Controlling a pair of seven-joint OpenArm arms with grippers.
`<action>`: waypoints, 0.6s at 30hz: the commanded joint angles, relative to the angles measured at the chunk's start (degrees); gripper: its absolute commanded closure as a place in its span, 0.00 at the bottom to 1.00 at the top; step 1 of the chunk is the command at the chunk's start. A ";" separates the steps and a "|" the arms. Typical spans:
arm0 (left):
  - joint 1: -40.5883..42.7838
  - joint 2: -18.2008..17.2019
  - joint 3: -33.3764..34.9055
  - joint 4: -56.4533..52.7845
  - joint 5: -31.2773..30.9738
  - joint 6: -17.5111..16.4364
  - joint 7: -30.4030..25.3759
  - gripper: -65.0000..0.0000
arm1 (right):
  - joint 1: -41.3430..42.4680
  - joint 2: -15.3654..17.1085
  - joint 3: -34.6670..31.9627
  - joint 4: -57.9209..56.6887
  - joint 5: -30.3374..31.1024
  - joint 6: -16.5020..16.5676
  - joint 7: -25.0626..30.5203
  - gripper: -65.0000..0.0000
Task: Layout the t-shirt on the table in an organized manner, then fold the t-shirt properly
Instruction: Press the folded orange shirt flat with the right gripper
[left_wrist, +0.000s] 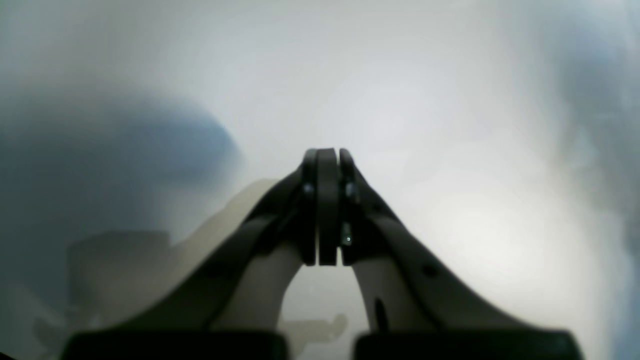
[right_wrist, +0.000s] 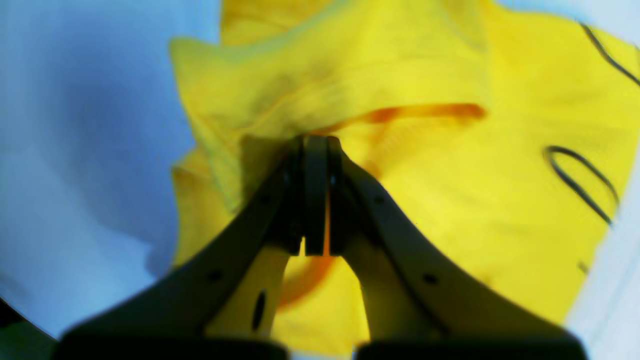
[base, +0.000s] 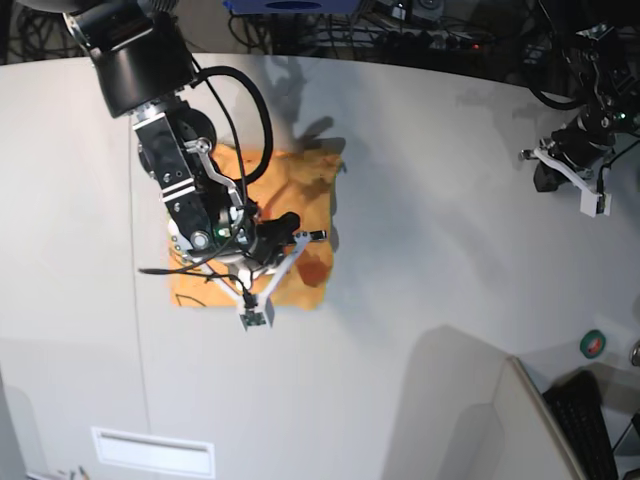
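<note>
The right end effector (right_wrist: 316, 142) pinches a fold of the orange t-shirt (base: 300, 185) on the white counter (base: 430, 250). The left end effector (left_wrist: 327, 155) is closed tight on nothing, far from the shirt.

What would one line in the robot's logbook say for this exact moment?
right fingers: shut, pressed on t-shirt | left fingers: shut, empty, away over table | t-shirt: folded compact, mostly flat

arms: black housings, looped black cables | right pincer (right_wrist: 316, 145): dark pads, pale fingers, screw holes
</note>
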 joint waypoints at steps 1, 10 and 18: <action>-0.37 -1.10 -0.29 1.11 -0.87 -0.30 -0.94 1.00 | 2.26 -1.21 0.01 -0.45 -0.11 0.01 2.86 1.00; -0.81 -1.10 -0.29 0.76 -0.78 -0.30 -0.94 1.00 | 12.19 -4.90 -4.74 -13.29 0.15 0.10 13.24 1.00; -0.81 -1.10 -0.38 1.02 -0.87 -0.30 -0.94 1.00 | 10.61 -2.00 -5.97 -1.95 -0.20 -0.25 0.49 1.00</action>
